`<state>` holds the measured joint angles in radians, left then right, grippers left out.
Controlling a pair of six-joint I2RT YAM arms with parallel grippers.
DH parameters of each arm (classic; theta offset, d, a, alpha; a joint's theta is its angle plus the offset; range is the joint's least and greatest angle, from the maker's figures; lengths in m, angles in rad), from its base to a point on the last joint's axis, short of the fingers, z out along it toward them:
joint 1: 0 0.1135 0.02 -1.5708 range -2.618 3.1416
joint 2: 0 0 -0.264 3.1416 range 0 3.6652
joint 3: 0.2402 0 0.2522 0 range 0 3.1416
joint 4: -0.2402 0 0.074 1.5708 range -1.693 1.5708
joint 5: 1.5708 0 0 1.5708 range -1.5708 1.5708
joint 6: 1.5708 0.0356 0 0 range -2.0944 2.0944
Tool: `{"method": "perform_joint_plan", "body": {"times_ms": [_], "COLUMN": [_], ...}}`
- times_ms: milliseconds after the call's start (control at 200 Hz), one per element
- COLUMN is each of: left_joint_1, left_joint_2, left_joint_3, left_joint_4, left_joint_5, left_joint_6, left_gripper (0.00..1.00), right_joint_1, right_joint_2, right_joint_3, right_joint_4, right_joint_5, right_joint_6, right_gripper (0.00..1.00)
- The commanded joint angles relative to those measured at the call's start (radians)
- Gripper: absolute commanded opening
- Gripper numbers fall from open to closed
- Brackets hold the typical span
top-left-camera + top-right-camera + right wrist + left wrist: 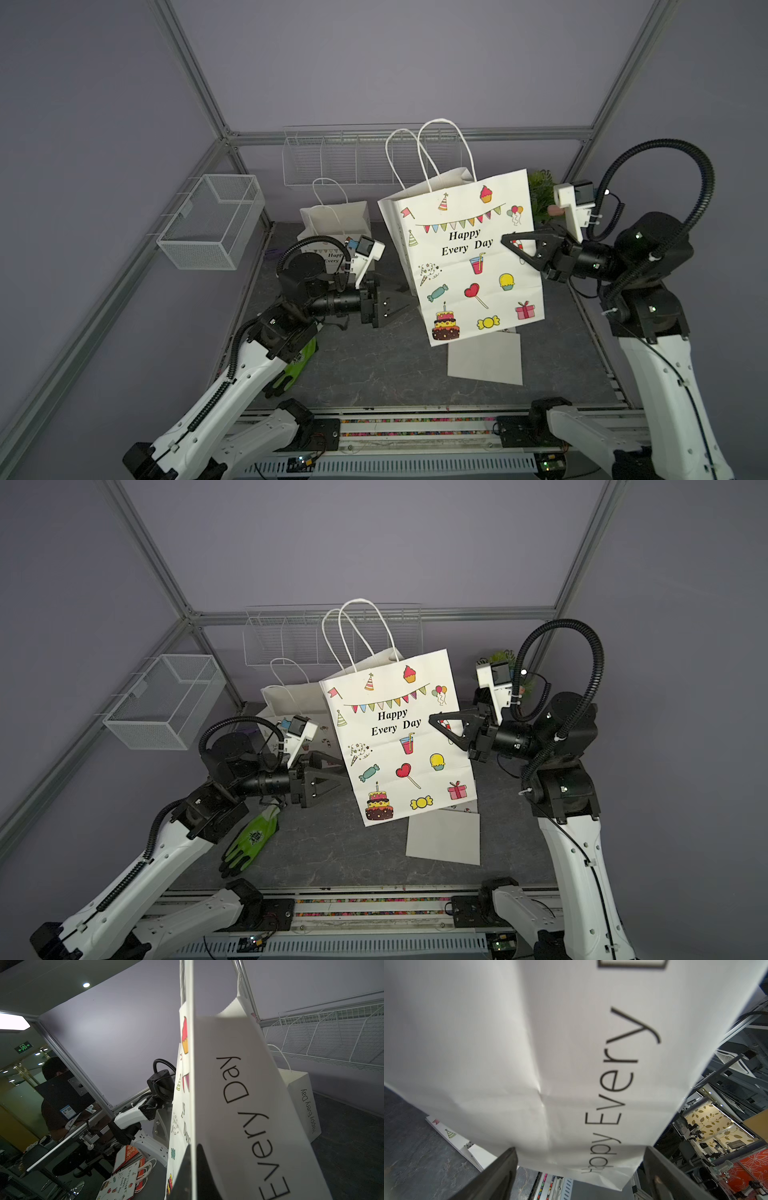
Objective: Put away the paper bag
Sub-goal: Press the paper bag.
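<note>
Above the tabletop (374,365), paper bag (465,257) hangs upright, right edge pinched in clenched right gripper (505,241); left gripper (405,297) spread wide, just beside opposite side.

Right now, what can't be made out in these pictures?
- Inside the held white party-print paper bag: walls block every view.
- Smaller white paper bag: print partly hidden by left arm, both top views.
- Green work glove: mostly under the left arm in a top view.
- Green plant: behind the bag and right wrist camera.
</note>
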<state>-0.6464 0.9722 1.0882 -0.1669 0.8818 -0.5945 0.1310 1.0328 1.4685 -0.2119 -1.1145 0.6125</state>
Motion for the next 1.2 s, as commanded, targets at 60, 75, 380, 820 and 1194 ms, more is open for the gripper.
{"method": "perform_joint_plan", "body": {"times_ms": [60,75,380,820,1194], "left_joint_1": [-0.008,-0.01,-0.055,-0.053,-0.055], "left_joint_2": [0.001,0.003,0.07,-0.074,0.054], "left_joint_3": [0.026,0.026,0.027,0.078,0.13], "left_joint_4": [0.124,0.13,0.222,-0.233,0.08], "left_joint_5": [0.005,0.006,0.017,-0.243,-0.09], "left_joint_6": [-0.069,-0.071,-0.12,0.167,-0.014], "left_gripper": [0.95,0.95,0.95,0.68,0.97], "right_joint_1": [-0.004,-0.004,-0.004,-0.016,0.009], "right_joint_2": [-0.005,-0.006,-0.014,-0.019,-0.026], "right_joint_3": [-0.034,-0.036,-0.058,-0.016,-0.046], "right_joint_4": [0.041,0.042,0.066,0.039,0.045], "right_joint_5": [0.007,0.007,0.004,-0.01,-0.001], "right_joint_6": [0.008,0.008,0.013,0.005,0.003], "right_gripper": [0.07,0.07,0.07,0.07,0.07]}}
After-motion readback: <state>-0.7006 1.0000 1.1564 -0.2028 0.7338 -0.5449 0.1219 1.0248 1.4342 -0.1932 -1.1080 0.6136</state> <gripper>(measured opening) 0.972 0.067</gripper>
